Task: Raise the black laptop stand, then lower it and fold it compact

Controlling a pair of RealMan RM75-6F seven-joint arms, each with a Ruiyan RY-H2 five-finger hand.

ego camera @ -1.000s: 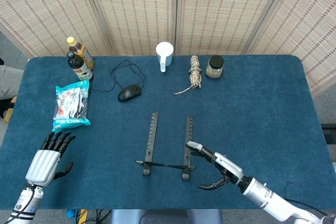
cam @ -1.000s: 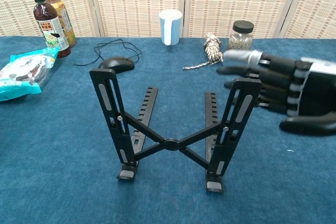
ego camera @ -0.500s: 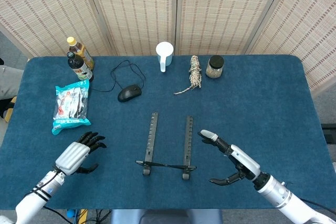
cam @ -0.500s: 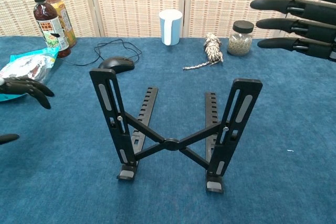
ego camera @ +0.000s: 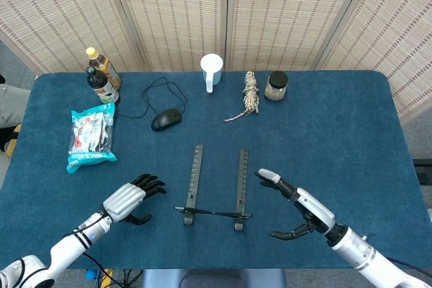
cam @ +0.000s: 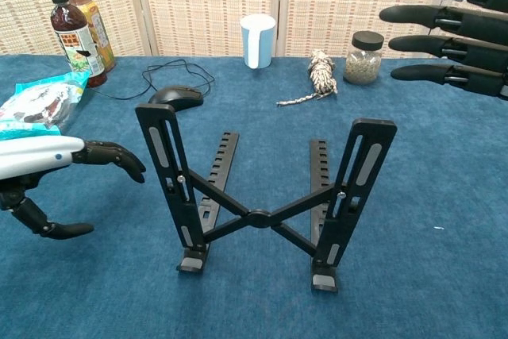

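Observation:
The black laptop stand (ego camera: 217, 189) (cam: 262, 196) stands on the blue table with its two slotted arms raised upright and its cross brace between them, plainest in the chest view. My left hand (ego camera: 129, 200) (cam: 55, 172) is open a short way left of the stand's left arm, not touching it. My right hand (ego camera: 300, 209) (cam: 448, 29) is open to the right of the stand, fingers stretched toward it, clear of the right arm. Neither hand holds anything.
At the table's back are a black mouse (ego camera: 166, 119) with its cord, a white cup (ego camera: 211, 70), a coil of rope (ego camera: 250, 95) and a small jar (ego camera: 276, 85). Two bottles (ego camera: 101, 76) and a snack bag (ego camera: 91, 137) lie at the left.
My left hand has travelled right from the table's front left corner to just beside the stand. My right hand pulled back from the stand's right arm and rose. The stand has not moved.

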